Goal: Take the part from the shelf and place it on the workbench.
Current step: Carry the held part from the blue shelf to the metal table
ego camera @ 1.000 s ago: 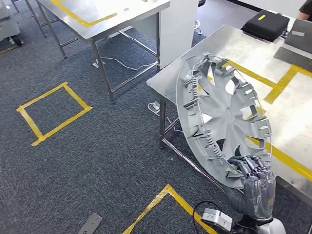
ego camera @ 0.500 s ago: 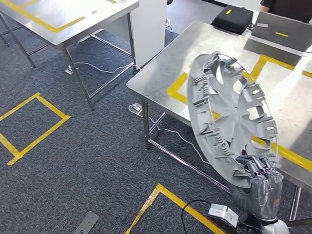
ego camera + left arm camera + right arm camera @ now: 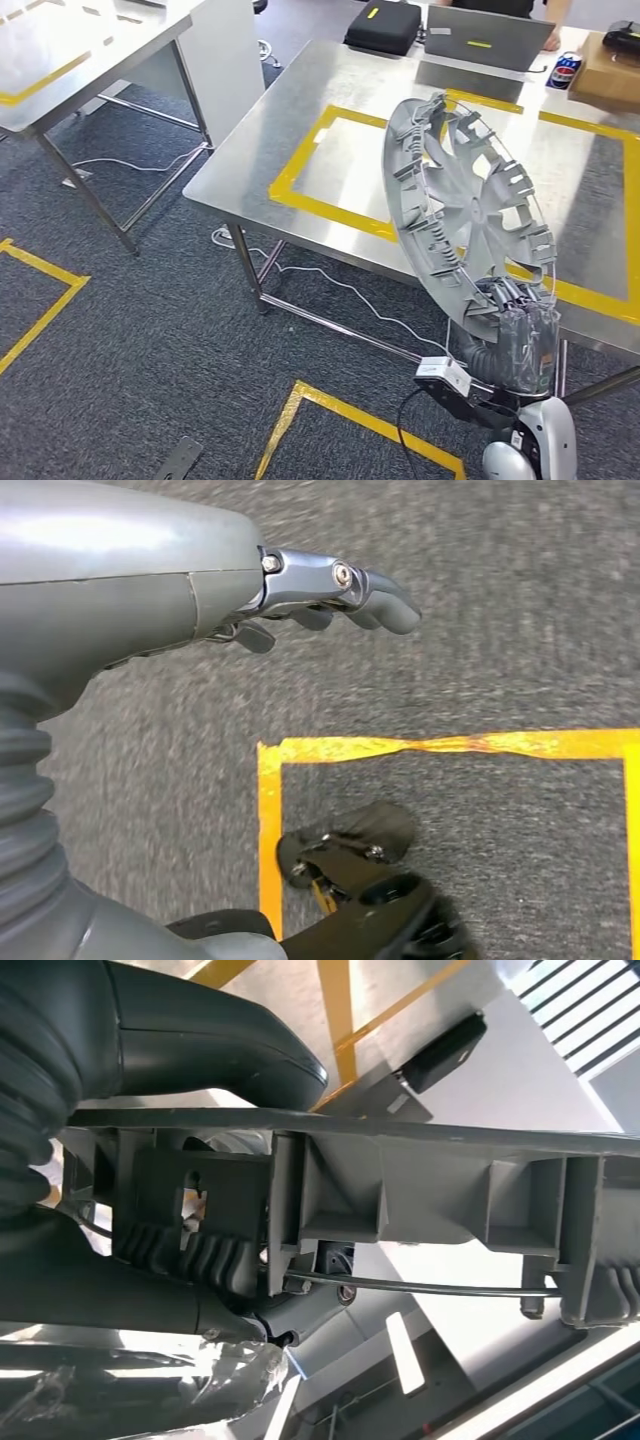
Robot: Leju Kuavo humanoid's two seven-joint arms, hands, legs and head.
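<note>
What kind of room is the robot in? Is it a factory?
It looks more like a workshop or robot test lab. There are steel workbenches marked with yellow tape, taped squares on grey carpet, and the robot's right hand holds a grey wheel cover.

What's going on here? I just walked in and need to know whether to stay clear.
The robot's right hand grips a grey hubcap by its lower rim, holding it nearly upright above the edge of the steel workbench. It is not set down yet. The left hand hangs empty over the carpet.
</note>
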